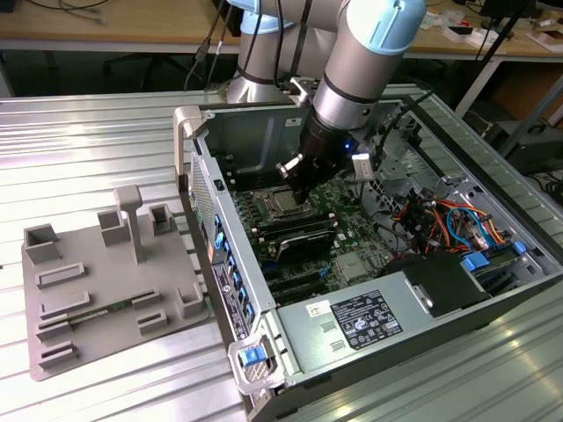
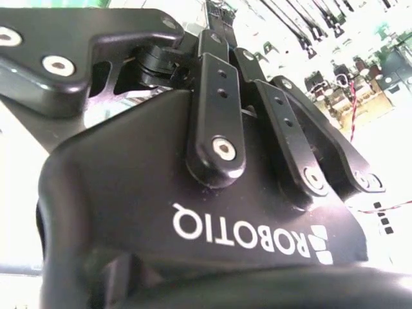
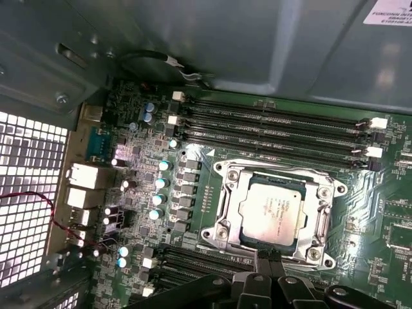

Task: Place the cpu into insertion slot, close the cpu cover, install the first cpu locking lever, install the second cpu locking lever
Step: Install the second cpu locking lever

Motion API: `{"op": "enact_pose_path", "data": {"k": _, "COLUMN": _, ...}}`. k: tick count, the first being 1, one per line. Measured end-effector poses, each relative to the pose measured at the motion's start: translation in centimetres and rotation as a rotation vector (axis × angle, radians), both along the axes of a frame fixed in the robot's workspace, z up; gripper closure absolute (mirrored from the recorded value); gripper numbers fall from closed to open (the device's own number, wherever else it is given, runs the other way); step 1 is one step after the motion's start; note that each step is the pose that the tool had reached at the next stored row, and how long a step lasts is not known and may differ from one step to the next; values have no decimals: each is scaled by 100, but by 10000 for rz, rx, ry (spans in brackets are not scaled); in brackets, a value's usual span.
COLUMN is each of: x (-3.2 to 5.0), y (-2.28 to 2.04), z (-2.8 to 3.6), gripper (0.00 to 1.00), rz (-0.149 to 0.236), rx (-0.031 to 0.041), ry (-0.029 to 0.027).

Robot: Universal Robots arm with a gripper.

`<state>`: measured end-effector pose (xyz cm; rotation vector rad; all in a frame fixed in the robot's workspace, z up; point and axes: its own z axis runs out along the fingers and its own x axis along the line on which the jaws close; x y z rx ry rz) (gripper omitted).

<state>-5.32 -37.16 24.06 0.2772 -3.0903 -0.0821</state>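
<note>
An open computer case is seen on a ridged metal table. The green board is partly hidden by the arm. The gripper hangs just above the cpu, seated in the slot under its shiny cover. The gripper is clenched, with nothing in it.

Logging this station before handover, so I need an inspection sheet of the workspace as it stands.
Surface: ribbed metal table carrying an open computer case.
Job's things: cpu lies in the insertion slot, cpu cover framing it.
Clutter: grey fixture tray beside the case.
Gripper: gripper hangs just above the cpu.
Cables: red, blue and orange wires inside the case.
Surroundings: wooden bench behind.
</note>
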Motion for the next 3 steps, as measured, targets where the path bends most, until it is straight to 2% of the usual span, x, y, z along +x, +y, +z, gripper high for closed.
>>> {"op": "enact_pose_path", "data": {"k": 3, "x": 0, "y": 0, "z": 2, "gripper": 89, "rz": 0, "rx": 0, "ry": 0}}
